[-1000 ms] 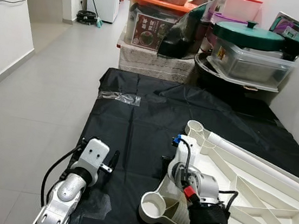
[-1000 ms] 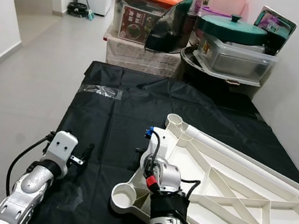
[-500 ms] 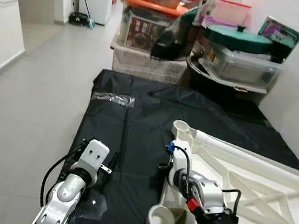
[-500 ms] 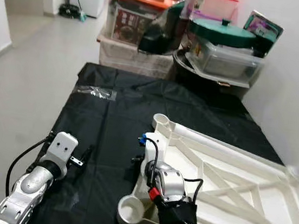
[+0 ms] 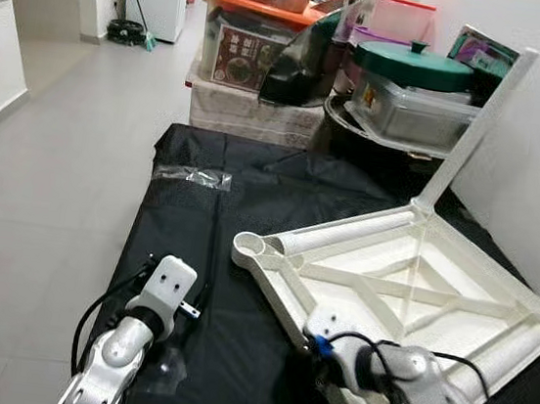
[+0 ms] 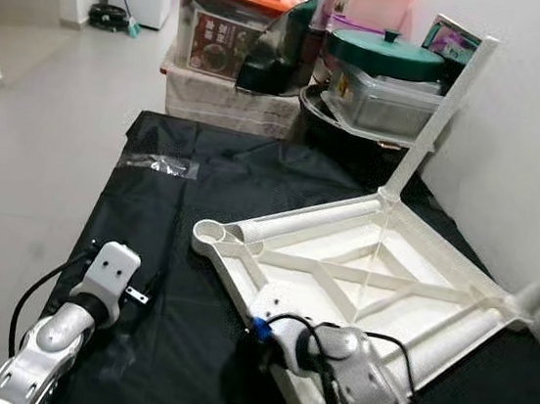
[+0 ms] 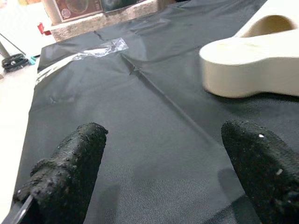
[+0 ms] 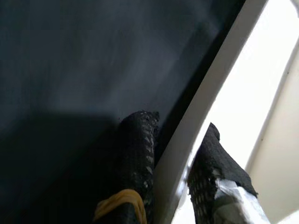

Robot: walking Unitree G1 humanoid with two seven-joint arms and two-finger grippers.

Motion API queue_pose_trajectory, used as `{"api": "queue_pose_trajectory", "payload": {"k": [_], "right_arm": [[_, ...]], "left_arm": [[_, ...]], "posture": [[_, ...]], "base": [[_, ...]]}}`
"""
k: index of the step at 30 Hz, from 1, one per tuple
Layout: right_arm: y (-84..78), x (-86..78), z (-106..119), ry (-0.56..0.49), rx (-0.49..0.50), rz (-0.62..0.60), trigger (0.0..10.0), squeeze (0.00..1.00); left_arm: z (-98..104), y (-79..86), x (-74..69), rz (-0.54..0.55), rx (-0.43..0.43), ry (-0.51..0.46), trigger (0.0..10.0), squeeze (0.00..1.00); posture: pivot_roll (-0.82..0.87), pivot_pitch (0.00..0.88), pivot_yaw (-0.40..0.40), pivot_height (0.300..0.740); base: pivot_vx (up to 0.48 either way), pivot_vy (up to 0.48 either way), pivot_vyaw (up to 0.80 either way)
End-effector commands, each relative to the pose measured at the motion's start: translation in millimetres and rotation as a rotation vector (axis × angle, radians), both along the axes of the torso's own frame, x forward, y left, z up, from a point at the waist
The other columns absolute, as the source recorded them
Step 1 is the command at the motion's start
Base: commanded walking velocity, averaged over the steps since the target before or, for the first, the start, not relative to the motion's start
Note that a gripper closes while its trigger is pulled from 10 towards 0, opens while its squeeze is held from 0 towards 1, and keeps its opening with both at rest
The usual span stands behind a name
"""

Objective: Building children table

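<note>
a: where is the table top now?

b: it lies upside down on the black sheet, ribs facing up. one white leg is already fitted at the far corner and stands up toward the stacked boxes. the near-left corner has an empty round socket.

a: and the right gripper?

b: it is at the near edge of the table top. in the right wrist view its two black fingers are pinched on the white rim, one outside and one inside.

a: the left gripper?

b: it hovers low over the sheet, fingers wide apart and holding nothing, with the socket corner just ahead of it.

a: which step is this, you think?

b: i judge it is positioning the top, so that an empty socket is reachable. the next move calls for keeping a firm hold on the rim and bringing another leg to a socket, straight and upright. i cannot see a loose leg here for certain.
</note>
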State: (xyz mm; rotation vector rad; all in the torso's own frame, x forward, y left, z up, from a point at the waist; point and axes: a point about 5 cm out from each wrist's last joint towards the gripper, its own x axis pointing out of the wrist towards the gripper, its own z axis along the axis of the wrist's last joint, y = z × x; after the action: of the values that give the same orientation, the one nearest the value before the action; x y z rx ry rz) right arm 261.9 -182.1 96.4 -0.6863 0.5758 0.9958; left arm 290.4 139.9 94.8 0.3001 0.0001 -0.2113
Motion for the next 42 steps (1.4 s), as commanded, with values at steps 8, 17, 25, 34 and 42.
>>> {"api": "queue_pose_trajectory", "payload": {"k": [8,17,25,34,42], "right_arm": [[-15.2,-42.6,-22.4,0.118,-0.190,0.412,0.0,0.00],[-25.4,-41.1,-23.9,0.124,-0.208,0.381,0.0,0.00],[-32.8,-56.4,-22.3,0.183,-0.175,0.416,0.0,0.00],[-27.9,-45.7,-20.7,0.063,-0.178,0.335,0.0,0.00],[1.6,7.8,14.4,-0.103,0.197,-0.029,10.0,1.00]], "left_arm": [[-1.1,0.6,1.1,-0.016,0.020,0.011,10.0,0.00],[-0.8,0.9,1.9,-0.024,0.034,0.011,10.0,0.00],[-1.0,1.8,2.2,-0.029,0.040,0.014,10.0,0.00],[-1.0,0.4,3.4,-0.036,0.040,0.013,10.0,0.00],[2.0,1.9,5.3,-0.023,0.038,-0.002,10.0,0.00]], "posture": [[0.07,0.000,-0.122,0.740],[0.08,0.000,-0.107,0.740],[0.06,0.000,-0.097,0.740],[0.06,0.000,-0.092,0.740],[0.07,0.000,-0.098,0.740]], "base": [[0.000,0.000,0.00],[0.000,0.000,0.00],[0.000,0.000,0.00],[0.000,0.000,0.00],[0.000,0.000,0.00]]}}
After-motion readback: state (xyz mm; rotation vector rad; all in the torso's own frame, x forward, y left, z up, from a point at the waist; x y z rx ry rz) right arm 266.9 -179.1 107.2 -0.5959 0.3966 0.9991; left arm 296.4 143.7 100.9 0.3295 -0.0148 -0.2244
